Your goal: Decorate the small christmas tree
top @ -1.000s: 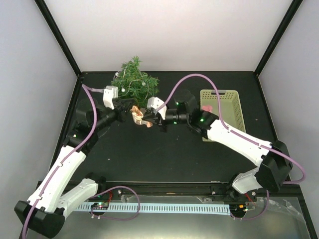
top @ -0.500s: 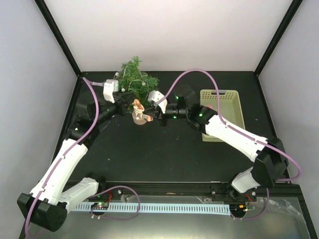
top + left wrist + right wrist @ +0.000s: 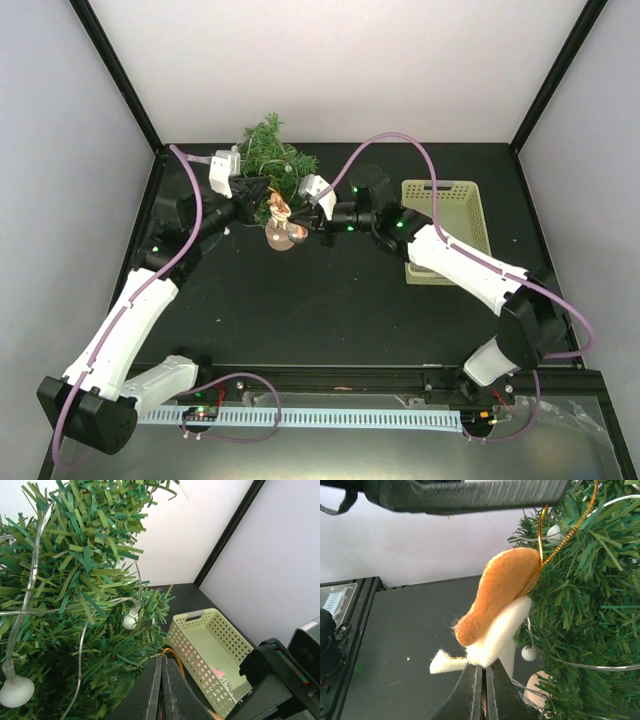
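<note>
Gripping one ornament (image 3: 502, 592): left hand (image 3: 161, 661), right hand (image 3: 481, 669); one small christmas tree (image 3: 270, 150).

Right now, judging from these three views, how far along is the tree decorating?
Done: a light string already winds through the small christmas tree. In hand: the right claw grips a felt ornament by its white bottom edge, while the left claw pinches its gold loop beside the branches. Left: hooking that loop on a branch, then whatever lies in the pale green basket.
</note>
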You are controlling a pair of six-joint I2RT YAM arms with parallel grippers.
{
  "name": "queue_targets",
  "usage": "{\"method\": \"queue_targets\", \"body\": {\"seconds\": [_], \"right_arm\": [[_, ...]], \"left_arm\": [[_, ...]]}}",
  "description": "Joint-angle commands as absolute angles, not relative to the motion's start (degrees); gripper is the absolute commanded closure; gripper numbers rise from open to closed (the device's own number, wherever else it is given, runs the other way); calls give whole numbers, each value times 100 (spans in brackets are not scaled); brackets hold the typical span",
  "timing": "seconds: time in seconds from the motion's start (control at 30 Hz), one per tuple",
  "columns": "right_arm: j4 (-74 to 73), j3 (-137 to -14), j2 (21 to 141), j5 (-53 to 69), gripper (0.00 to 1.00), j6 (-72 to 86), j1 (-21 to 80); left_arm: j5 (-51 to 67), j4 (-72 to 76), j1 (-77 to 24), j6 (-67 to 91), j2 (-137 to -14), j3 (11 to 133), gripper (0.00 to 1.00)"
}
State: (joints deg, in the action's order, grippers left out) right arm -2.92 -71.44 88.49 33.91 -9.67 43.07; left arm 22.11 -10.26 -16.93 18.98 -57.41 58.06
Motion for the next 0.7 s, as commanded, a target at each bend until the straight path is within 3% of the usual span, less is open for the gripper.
{"method": "queue_targets", "body": {"seconds": [0.0,0.67], "right_arm": [[-3,-7312,8942,3647,99,-751,4203],[132,-7425,9295,3935,99,-519,4008]], "left_arm": [[2159,-974,-1635,1764,-5870,6077,99],[2166,-1039,-1611,1599,-6133,6166,98]]}}
